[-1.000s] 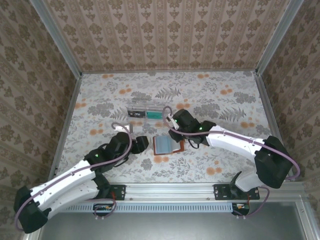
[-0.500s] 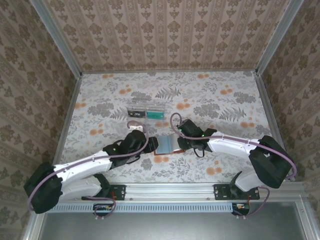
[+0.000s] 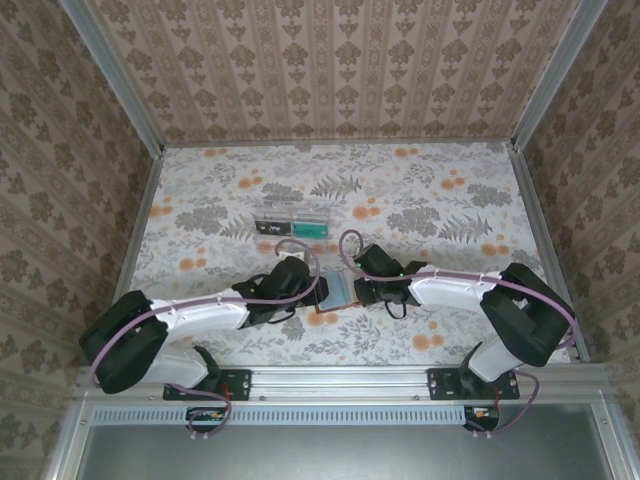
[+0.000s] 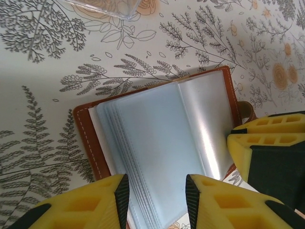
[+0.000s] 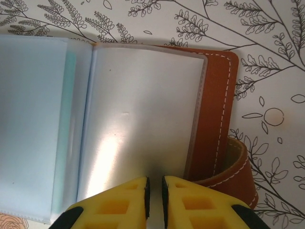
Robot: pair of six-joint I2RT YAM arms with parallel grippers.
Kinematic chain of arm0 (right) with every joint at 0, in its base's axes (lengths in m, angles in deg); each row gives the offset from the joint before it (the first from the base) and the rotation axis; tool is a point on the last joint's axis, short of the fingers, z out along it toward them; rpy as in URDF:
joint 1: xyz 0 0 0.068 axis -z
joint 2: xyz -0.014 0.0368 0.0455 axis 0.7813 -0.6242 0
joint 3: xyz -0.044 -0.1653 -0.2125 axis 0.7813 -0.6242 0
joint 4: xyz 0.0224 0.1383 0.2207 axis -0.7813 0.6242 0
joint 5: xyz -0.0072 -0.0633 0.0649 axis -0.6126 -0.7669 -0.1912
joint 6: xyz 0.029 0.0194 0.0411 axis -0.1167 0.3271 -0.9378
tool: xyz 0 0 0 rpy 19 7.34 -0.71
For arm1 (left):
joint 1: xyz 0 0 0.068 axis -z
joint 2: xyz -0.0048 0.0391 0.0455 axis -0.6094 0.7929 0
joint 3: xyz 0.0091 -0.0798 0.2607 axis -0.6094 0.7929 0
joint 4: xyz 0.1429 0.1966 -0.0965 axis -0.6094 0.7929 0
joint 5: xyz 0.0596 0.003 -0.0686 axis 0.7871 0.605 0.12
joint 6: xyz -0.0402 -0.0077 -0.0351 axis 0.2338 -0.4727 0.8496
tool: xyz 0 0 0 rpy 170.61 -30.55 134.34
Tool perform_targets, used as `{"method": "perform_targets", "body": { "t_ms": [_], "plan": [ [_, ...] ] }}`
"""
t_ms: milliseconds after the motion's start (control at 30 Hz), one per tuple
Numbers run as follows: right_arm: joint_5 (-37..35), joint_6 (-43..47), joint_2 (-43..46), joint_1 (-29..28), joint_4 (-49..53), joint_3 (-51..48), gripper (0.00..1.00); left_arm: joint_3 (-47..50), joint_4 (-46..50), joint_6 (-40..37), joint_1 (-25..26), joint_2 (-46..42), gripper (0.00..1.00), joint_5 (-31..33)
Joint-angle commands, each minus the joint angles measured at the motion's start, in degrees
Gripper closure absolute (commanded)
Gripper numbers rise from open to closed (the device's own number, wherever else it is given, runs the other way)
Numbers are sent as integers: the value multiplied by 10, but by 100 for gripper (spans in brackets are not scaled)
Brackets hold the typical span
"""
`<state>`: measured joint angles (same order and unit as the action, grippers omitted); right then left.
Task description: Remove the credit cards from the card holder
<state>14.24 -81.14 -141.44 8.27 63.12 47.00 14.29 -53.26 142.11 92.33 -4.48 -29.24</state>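
Card holder (image 4: 162,143): open on tabletop (image 4: 43,90).
Left fingers (image 4: 90,202): you see them released, straddling its sleeves.
Right fingers (image 5: 114,202): clenched on one sleeve's near edge.

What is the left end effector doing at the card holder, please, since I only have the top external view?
Observer: On the left wrist camera, the left end effector has its jaws open on either side of the near edge of the clear sleeves in the opened card holder.
Operator: Thank you. How does the right one stand?
Observer: On the right wrist camera, the right end effector has its jaws almost together at the edge of the silvery page. I cannot tell whether it pinches anything.
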Motion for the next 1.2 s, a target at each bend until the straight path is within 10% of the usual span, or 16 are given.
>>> {"method": "perform_targets", "body": {
  "t_ms": [0, 1167],
  "plan": [
    [13, -19, -8, 1, -6, -10, 82, -22, -25, -1, 4, 20, 62, -17],
    [22, -27, -14, -3, -14, -11, 81, -30, -53, 13, 9, 88, 71, -18]
  ]
}}
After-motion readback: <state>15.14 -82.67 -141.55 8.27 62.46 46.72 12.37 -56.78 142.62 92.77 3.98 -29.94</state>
